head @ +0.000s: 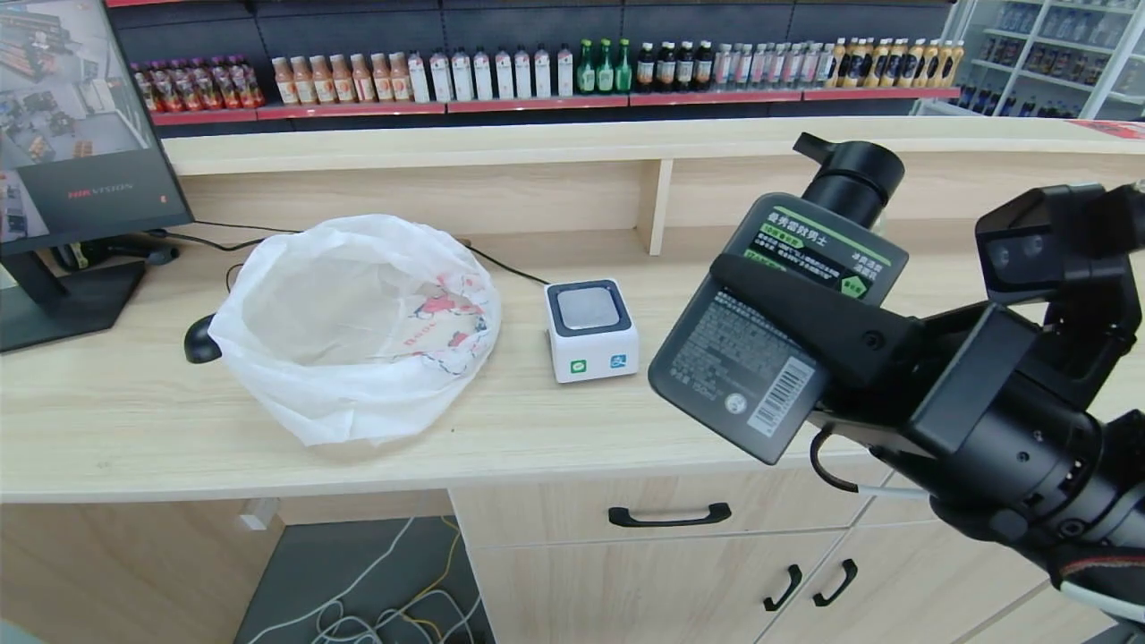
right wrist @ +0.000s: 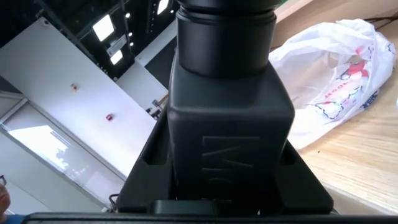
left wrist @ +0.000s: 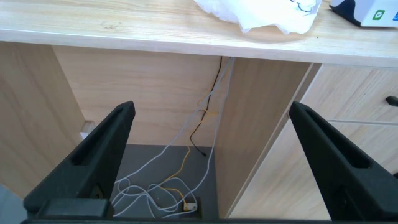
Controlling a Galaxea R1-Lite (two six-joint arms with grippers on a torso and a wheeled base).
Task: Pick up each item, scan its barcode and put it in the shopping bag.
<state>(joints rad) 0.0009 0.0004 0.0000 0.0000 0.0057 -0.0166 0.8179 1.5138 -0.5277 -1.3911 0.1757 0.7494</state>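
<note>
The right gripper's [head: 744, 284] jaws are clamped on the dark bottle [head: 738, 362], which is held tilted, cap toward 1 o'clock, at 3 o'clock of the scanner [head: 591, 329]. The shopping bag [head: 358, 326] is seen at its 9 o'clock. The left gripper's [left wrist: 211, 111] jaws are spread apart in front of the counter [left wrist: 124, 31].

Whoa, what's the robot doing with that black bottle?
Its right gripper holds the black bottle in the air, just right of the little white scanner on the counter, with the barcode on its upper side. The white shopping bag sits open left of the scanner and looks empty. The left gripper is open, in front of the counter.
</note>
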